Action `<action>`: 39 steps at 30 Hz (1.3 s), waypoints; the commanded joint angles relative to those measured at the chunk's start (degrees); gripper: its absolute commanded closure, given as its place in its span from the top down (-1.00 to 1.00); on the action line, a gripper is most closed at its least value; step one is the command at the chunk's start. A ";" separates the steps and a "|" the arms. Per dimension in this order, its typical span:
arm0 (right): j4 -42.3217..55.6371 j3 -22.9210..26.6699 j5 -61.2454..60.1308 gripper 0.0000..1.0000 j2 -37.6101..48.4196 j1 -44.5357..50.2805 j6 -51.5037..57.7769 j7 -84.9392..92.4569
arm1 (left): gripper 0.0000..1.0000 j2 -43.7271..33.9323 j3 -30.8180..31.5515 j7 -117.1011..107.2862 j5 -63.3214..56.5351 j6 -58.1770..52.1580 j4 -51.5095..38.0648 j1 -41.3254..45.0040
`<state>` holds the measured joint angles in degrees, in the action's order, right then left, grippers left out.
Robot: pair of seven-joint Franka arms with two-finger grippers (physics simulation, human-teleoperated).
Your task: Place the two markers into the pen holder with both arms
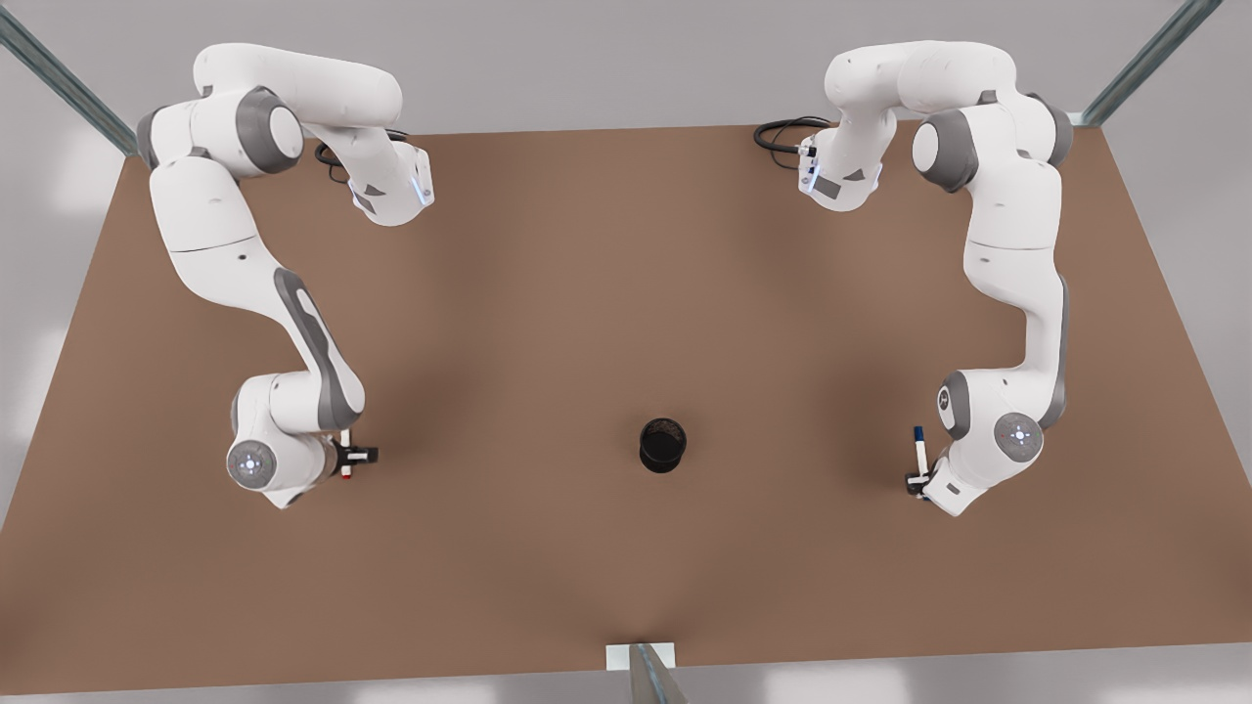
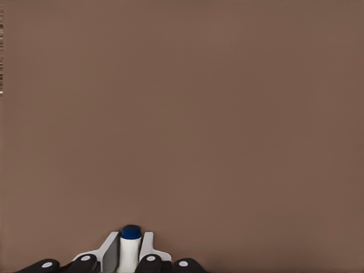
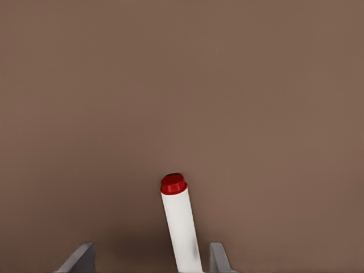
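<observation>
The black pen holder [image 1: 663,445] stands upright near the table's middle, apart from both arms. At the front view's right, my left gripper [image 1: 919,477] is shut on the white barrel of the blue marker [image 1: 918,448]; in the left wrist view its fingers [image 2: 110,249] press both sides of the blue marker [image 2: 130,245]. At the front view's left, my right gripper [image 1: 354,454] is low over the red marker [image 1: 345,456]. There the right gripper [image 3: 151,257] is open, and the red marker [image 3: 180,224] lies between its spread fingers [image 3: 218,257], closer to one.
The brown table [image 1: 626,293] is bare around the cup. Both arm bases and a black cable [image 1: 782,132] sit at the far edge. Metal frame posts stand at the corners, and a bracket [image 1: 641,657] sits at the near edge.
</observation>
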<state>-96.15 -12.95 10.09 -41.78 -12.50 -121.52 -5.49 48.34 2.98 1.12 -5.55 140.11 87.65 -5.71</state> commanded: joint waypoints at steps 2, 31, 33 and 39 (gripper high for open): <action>-0.62 -0.06 0.02 0.57 0.21 -0.42 -3.02 2.94 | -0.45 -0.18 0.01 0.46 0.54 -0.10 -0.02 -0.01; -0.70 -0.06 0.02 -0.34 -0.23 -1.22 -3.72 5.66 | -0.57 -17.93 16.88 110.76 64.43 5.53 0.33 16.17; -0.62 -0.06 0.02 -0.50 -0.14 -1.22 -3.63 5.66 | -0.57 -18.28 16.97 118.47 67.23 5.53 2.00 15.64; 0.44 -2.51 0.02 -0.51 7.32 -1.13 0.14 5.84 | -0.57 -14.59 16.80 131.93 76.55 9.57 1.82 16.25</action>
<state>-95.99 -14.99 9.63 -35.88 -13.67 -124.01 -0.29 33.23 19.78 64.61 65.30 145.72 89.56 10.47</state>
